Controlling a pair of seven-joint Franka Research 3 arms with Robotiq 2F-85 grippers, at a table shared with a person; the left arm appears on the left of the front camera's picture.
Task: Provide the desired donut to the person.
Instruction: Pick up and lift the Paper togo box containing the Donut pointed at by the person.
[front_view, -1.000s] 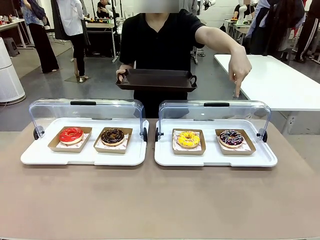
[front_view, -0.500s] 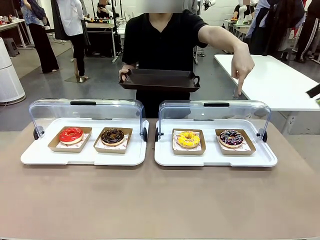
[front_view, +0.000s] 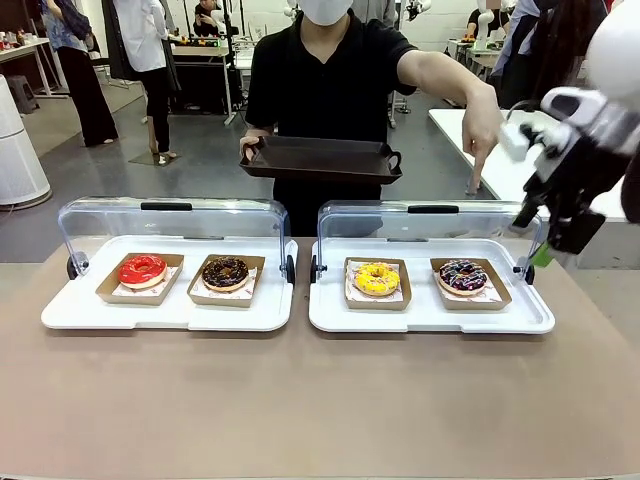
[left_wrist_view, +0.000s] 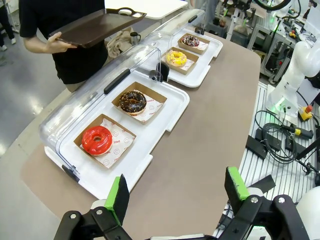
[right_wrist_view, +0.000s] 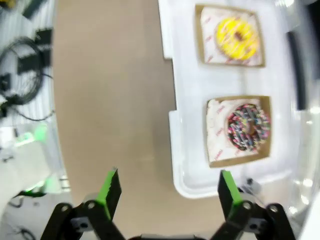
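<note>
Now person (front_view: 330, 90) points a hand (front_view: 482, 135) down toward the sprinkled donut (front_view: 462, 275); right gripper (right_wrist_view: 167, 185) hangs near it, jaws apart, empty; left gripper (left_wrist_view: 177, 187) likewise apart, empty.

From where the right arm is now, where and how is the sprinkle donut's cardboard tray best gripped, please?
Probably take the cardboard tray by its near rim, coming down from the robot's side. The clear lid stands tipped open behind it, closing off the far side, and the iced sprinkle donut fills the middle. The open right gripper hangs nearby.
</note>
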